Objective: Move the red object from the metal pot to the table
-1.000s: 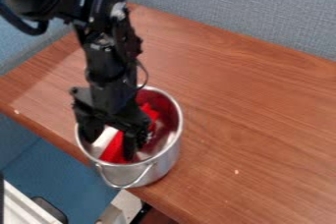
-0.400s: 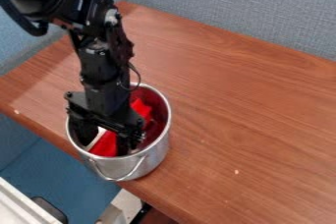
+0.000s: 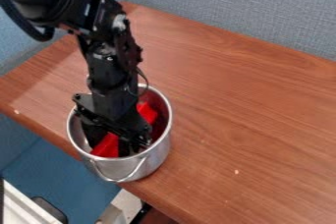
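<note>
On the table: the reddish-brown wood-grain table [image 3: 237,81] fills most of the view, running from upper left to lower right, with a grey-blue wall behind it and its near edge at the lower left
Arm: the black robot arm [image 3: 102,41] comes in from the upper left corner and bends down so its lower part stands nearly upright over the pot
Metal pot: the metal pot [image 3: 155,154] is round, shiny steel and straight-sided; it stands upright close to the table's near edge, with a thin wire loop at its lower rim
Red object: the red object [image 3: 148,110] lies inside the pot, partly hidden by the claw; red shows at the upper right of the pot's inside and again lower down between the fingers, so its long axis seems to run from upper right to lower left, leaning against the pot's wall; which end points up cannot be told for certain
Gripper: the gripper [image 3: 110,136] points straight down into the pot, its two black fingers [image 3: 86,133] standing on either side of the red piece; whether they are clenched on it or merely beside it cannot be told
</note>
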`<move>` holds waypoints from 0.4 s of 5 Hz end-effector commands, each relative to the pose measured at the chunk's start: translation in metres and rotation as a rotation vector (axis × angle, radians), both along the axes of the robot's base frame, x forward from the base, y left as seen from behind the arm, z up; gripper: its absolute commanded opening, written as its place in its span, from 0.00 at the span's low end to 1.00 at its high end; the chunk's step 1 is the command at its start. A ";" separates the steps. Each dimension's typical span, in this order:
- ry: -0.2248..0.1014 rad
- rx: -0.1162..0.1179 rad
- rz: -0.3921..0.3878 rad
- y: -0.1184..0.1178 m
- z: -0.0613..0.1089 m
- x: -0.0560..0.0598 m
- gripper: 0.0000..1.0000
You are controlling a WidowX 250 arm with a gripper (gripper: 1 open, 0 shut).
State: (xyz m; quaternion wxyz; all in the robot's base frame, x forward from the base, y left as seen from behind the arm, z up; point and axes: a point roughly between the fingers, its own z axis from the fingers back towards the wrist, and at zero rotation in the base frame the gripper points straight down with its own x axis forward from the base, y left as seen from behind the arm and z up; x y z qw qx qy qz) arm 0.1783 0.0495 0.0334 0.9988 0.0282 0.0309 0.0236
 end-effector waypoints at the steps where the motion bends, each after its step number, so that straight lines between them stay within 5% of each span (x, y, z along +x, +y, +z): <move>1: -0.017 0.011 -0.044 0.008 0.003 0.004 0.00; 2: -0.015 0.015 -0.077 0.017 0.002 0.007 0.00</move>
